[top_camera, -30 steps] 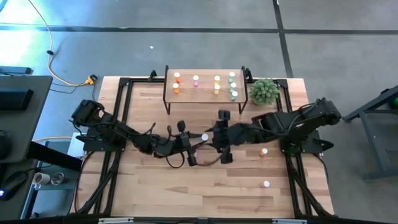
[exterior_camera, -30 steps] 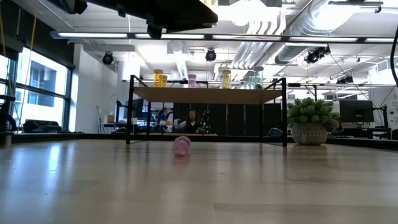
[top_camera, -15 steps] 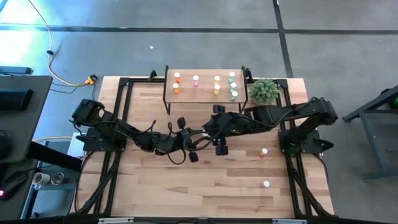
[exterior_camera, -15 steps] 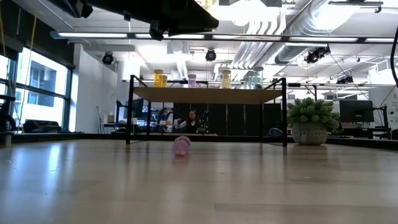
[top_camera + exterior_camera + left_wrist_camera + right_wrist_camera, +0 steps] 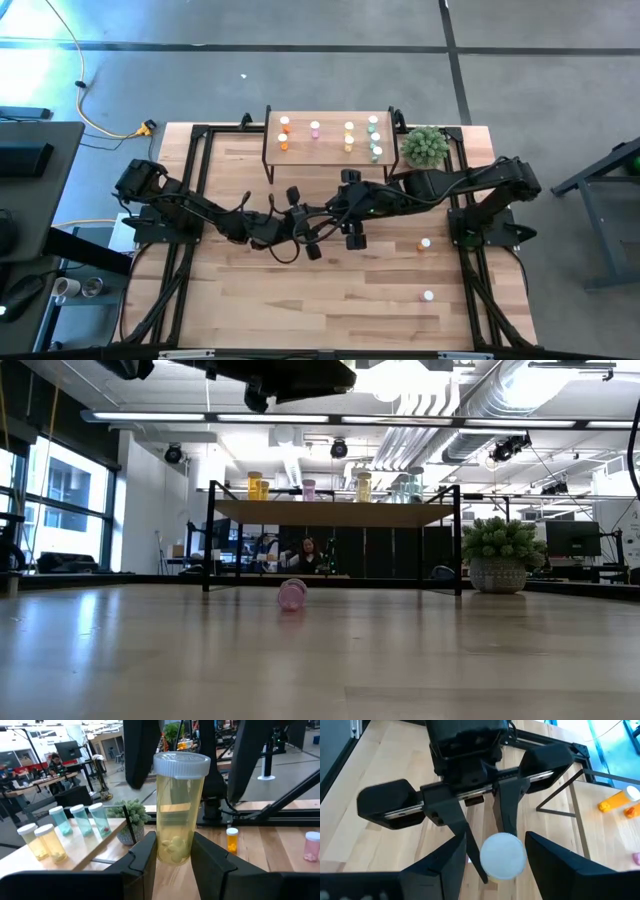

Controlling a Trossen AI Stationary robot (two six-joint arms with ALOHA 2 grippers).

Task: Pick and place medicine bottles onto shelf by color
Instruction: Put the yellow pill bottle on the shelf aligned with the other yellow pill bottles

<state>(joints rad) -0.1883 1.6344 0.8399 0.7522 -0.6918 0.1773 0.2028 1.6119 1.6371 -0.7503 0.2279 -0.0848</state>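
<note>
The left gripper (image 5: 172, 865) clenches the yellow pill bottle (image 5: 180, 807) upright; the right gripper (image 5: 495, 855), fingers spread astride its cap, should close squarely before release.

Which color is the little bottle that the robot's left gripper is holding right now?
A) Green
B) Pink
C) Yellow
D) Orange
C: in the left wrist view the left gripper is shut on an upright yellow bottle with a white cap, pills showing inside; the right gripper straddles that cap, jaws apart.
</note>
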